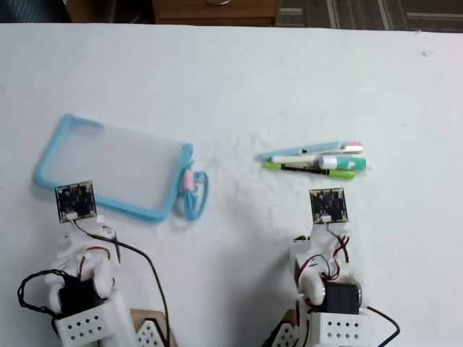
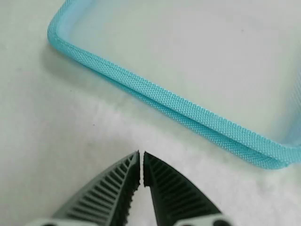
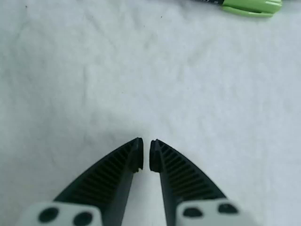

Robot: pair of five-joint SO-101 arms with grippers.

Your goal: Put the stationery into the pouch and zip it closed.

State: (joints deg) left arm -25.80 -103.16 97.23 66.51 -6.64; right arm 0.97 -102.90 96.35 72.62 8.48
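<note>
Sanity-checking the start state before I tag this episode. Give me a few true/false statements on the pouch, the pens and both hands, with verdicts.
1. The pens lie on the table, outside the pouch. True.
2. The left hand holds a pen. False: it is shut on nothing, just off the pouch's blue edge.
3. The pouch lies before the left arm and the pens before the right arm. True.
4. The right hand grips the green pen. False: it is shut and empty, and the green pen lies apart, ahead of it.
</note>
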